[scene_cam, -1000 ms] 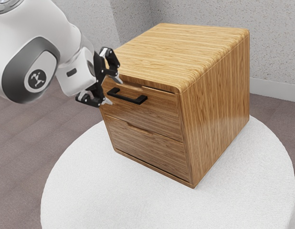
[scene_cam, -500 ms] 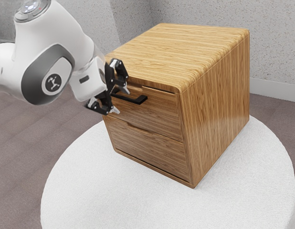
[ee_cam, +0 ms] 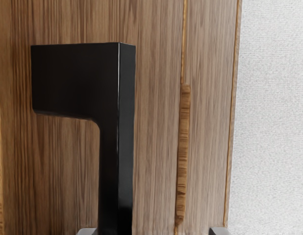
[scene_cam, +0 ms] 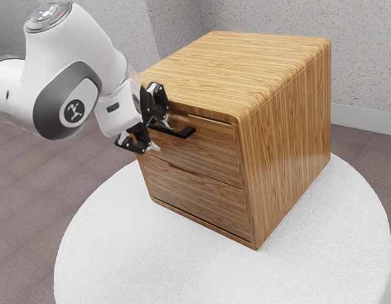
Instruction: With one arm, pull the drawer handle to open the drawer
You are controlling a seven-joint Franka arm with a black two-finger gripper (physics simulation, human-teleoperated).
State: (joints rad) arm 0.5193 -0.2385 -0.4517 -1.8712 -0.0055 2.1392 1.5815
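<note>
Your black two-finger gripper (scene_cam: 154, 126) sits at the front of the light bamboo-wood two-drawer cabinet (scene_cam: 246, 69), on the round white bench (scene_cam: 151, 253). Fingers spread wide: one above, one below the end of the black rectangular bar handle (scene_cam: 176, 131) nearest the exterior view's left, not clamped on it. Handle is on the top drawer (scene_cam: 202, 149), whose front lies level with the lower drawer front. Wrist view: handle (ee_cam: 114, 147) close ahead, against the wood front (ee_cam: 58, 171).
</note>
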